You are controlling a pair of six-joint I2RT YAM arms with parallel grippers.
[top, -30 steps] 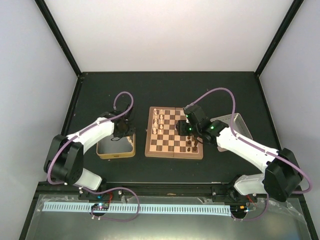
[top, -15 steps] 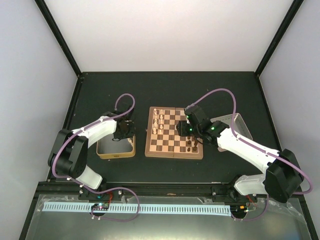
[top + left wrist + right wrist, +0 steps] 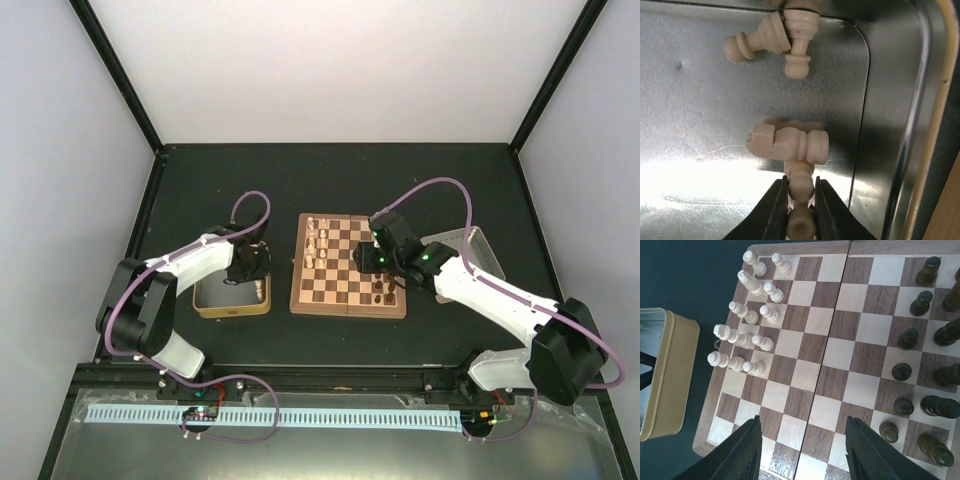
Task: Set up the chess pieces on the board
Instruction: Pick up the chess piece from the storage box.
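Chess pieces (image 3: 735,337): pale ones stand in 2 rows along one edge of the board (image 3: 348,300), dark ones along the opposite edge. The pale rows have bare squares at the near end, and at least 4 pale ones lie in the tin (image 3: 925,100).
Board position: flat on the table (image 3: 330,180) between the arms, with the tin just beside its left edge.
Left fingers (image 3: 772,210): down in the tin, narrow, pinched on a pale piece (image 3: 800,192) that lies flat.
Right fingers (image 3: 740,450): wide, holding nothing, hovering over the board's middle.
Risk 1: a knight-like piece (image 3: 787,142) lies across the held one's far end, touching it, so a lift may drag or flip it.
Risk 2: a piece gripped lying down may swivel, arrive tilted and topple its neighbours.
Risk 3: the tin wall is close, so the piece could clip it coming out.
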